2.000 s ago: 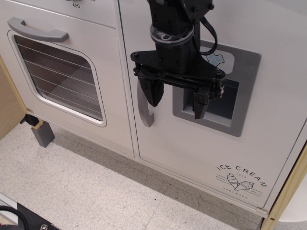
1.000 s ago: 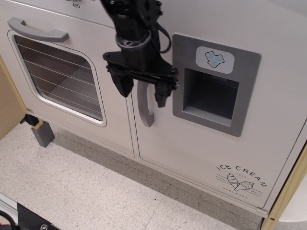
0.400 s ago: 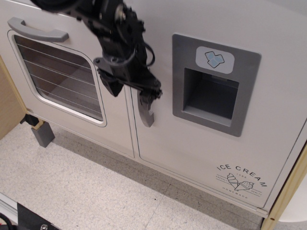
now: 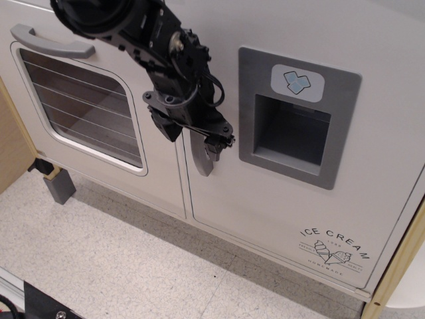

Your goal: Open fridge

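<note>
The fridge is a large white door, shut flush with the cabinet. It has a grey recessed ice-dispenser panel and an "ICE CREAM" print. Its vertical grey handle runs along the door's left edge, and only its lower end shows. My black gripper reaches in from the upper left and sits over the handle. One finger is left of the handle and the other is right of it. The jaws stand wider than the handle, so the gripper is open around it.
The white oven door, with a window and a horizontal grey handle, is immediately left of the fridge. A grey block stands on the speckled floor below. Wooden panels flank the far left and the lower right.
The gripper moved left from the ice-dispenser panel to the fridge handle, tilted, and dropped slightly so its fingers straddle the handle. The door has not moved.
</note>
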### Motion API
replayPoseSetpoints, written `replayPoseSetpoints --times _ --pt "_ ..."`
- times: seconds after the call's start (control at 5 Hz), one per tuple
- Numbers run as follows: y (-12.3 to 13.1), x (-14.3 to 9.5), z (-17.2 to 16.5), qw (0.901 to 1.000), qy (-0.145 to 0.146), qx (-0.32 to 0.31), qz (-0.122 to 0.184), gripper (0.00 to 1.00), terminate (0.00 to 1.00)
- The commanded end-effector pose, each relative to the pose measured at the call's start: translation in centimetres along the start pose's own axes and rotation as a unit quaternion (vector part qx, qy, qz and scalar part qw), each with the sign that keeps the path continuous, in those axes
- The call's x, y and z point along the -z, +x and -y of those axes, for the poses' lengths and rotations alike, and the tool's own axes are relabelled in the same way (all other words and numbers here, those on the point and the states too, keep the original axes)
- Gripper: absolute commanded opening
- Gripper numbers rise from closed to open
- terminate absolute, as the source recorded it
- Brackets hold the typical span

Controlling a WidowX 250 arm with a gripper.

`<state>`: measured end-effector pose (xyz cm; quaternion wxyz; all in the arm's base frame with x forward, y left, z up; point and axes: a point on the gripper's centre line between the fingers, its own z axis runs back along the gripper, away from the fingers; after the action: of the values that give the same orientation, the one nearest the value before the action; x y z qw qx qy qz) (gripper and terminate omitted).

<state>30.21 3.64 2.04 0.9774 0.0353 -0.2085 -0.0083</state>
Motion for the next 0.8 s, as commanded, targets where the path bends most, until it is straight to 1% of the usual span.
replayPoseSetpoints --times 0.0,0.2,0.4,0.6 --pt "1.1 0.1 0.2 0.9985 0.009 -0.023 0.048 0.00 0.00" --pt "1.0 0.0 0.3 0.9985 0.005 -0.025 0.049 0.00 0.00" --pt "0.2 -0.9 0.1 0.9987 -0.009 -0.018 0.046 0.00 0.00" --pt "-1.1 -2.2 0.0 0.9991 -0.026 -0.012 0.031 0.00 0.00"
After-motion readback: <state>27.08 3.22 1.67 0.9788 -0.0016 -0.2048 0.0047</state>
